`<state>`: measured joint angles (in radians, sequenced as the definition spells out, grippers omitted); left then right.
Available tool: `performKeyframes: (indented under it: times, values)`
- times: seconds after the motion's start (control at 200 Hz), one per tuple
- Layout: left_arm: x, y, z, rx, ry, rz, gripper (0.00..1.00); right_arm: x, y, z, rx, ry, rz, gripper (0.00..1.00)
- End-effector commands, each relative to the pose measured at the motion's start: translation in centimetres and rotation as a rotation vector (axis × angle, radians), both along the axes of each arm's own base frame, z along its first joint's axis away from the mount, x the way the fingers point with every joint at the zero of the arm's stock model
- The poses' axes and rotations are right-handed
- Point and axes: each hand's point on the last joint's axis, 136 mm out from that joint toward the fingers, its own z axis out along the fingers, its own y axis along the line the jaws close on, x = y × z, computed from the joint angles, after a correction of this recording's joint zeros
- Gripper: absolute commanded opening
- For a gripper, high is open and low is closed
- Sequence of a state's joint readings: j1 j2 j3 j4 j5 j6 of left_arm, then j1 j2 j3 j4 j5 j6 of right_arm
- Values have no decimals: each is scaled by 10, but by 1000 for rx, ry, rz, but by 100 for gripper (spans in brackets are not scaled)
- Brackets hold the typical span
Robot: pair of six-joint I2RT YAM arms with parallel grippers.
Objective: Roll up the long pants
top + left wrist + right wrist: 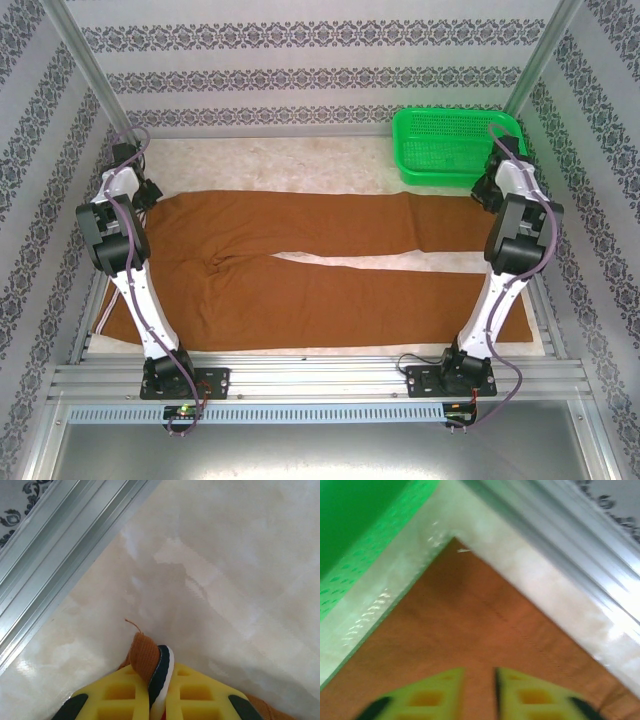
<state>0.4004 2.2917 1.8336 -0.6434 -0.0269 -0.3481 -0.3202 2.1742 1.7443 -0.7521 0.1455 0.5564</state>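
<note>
The long pants (300, 290) lie spread flat across the table, rust-brown, with the waist at the left and both legs running right. My left gripper (148, 195) is at the waist's far left corner. In the left wrist view its yellow fingers (125, 695) are shut on a small fold of the pants (142, 652), with a loose thread sticking up. My right gripper (484, 194) hovers over the far leg's hem end. In the right wrist view its jaws (480, 680) stand slightly apart above the pants (470, 625), with nothing pinched between them.
A green basket (402, 150) stands at the back right, close to the far leg's end; its perforated wall (365, 535) is just left of my right gripper. Aluminium frame rails (55, 545) run along the table's sides. A pale mat (240, 570) covers the table.
</note>
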Motion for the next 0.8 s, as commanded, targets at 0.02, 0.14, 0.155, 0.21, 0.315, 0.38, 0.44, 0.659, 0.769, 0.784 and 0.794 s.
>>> performKeyframes:
  times: [0.02,0.14,0.155,0.21,0.315,0.38,0.44,0.659,0.769,0.784,0.794]
  values:
    - [0,-14,-5,-35,35,-42,0,-19,5,-17,14,94,12,0]
    - [0,-14,-3,-33,34,-45,0,-28,12,-25,63,149,35,0]
    - [0,-14,-3,-33,35,-45,0,-30,13,-27,68,157,39,0]
    - [0,-14,-3,-34,33,-45,0,-34,17,-28,81,172,51,0]
    - [-1,-15,-4,-39,33,-49,0,-46,27,-28,117,202,71,0]
    - [-1,-16,-5,-40,35,-54,0,-55,34,-30,135,226,85,0]
    - [-2,-16,-7,-42,41,-55,0,-63,38,-32,141,248,90,0]
    - [-2,-20,-12,-59,40,-66,0,-90,50,-43,160,334,109,0]
    - [-1,-20,-11,-61,41,-70,0,-113,63,-42,166,388,129,0]
    - [-1,-20,-11,-62,39,-70,0,-116,66,-42,167,392,133,0]
    - [-1,-20,-10,-63,38,-71,0,-119,67,-42,167,397,134,0]
